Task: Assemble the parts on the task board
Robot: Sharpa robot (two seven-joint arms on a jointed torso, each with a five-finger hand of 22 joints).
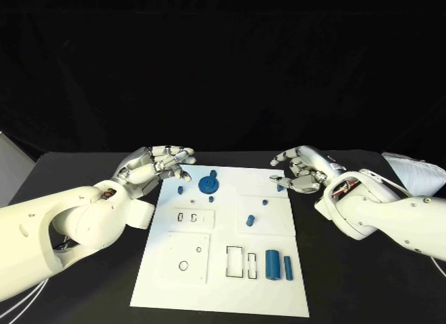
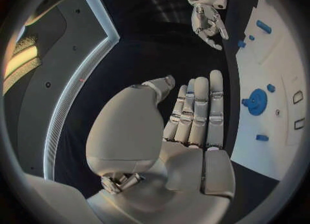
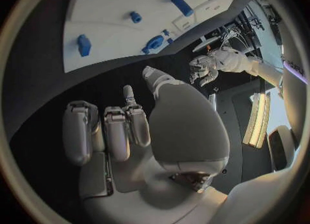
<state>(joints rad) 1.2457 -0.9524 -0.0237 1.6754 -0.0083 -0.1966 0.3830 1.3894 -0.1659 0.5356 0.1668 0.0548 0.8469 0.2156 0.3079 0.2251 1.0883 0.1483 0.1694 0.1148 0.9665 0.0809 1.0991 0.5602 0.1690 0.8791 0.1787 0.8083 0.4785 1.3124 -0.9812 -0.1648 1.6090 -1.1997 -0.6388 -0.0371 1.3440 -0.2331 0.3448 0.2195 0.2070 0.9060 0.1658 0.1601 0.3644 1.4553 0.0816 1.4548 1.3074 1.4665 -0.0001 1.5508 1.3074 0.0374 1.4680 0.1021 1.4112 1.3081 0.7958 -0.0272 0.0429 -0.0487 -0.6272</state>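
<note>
The task board (image 1: 223, 243) lies flat in the middle of the black table (image 1: 77, 169), long side running away from the robot. Left robot hand (image 1: 156, 165) hovers at the board's far left corner, fingers loosely extended and slightly apart, nothing in them; the left wrist view shows the palm bare and the fingers (image 2: 197, 110) nearly straight. Right robot hand (image 1: 302, 170) hovers just off the board's far right corner, fingers curled partway but parted, holding nothing; the right wrist view shows the fingers (image 3: 116, 131) bent above an empty palm. On the board: a blue gear (image 1: 209, 183) stands near the far edge, closest to the left robot hand. A small blue piece (image 1: 179, 190) sits to the gear's left, another small piece (image 1: 264, 201) on the board's right side. A short blue peg (image 1: 250, 219) stands near the board's centre. Two blue cylinders (image 1: 278, 264) lie side by side toward the board's near right corner, beside two rectangular slots (image 1: 243, 262).
</note>
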